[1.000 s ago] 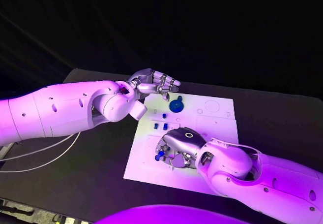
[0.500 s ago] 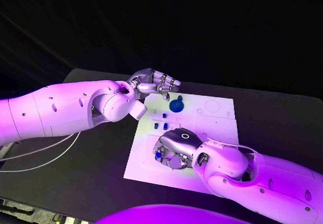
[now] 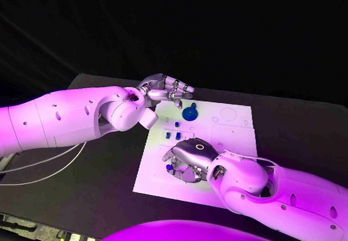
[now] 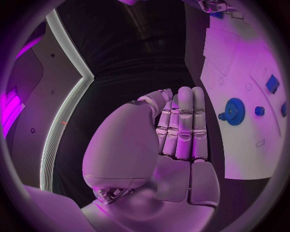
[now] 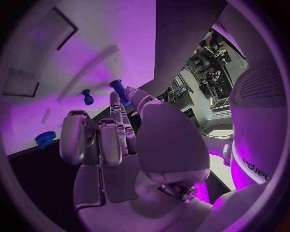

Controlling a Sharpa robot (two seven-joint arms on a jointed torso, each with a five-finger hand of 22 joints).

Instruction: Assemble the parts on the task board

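Task board (image 3: pixel 161 178): right hand (image 3: pixel 189 158) covers its middle; we cannot tell the parts beneath.

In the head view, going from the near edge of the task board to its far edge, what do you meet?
Right hand over the near part of the task board → small blue parts → blue gear → left hand at the far left corner.
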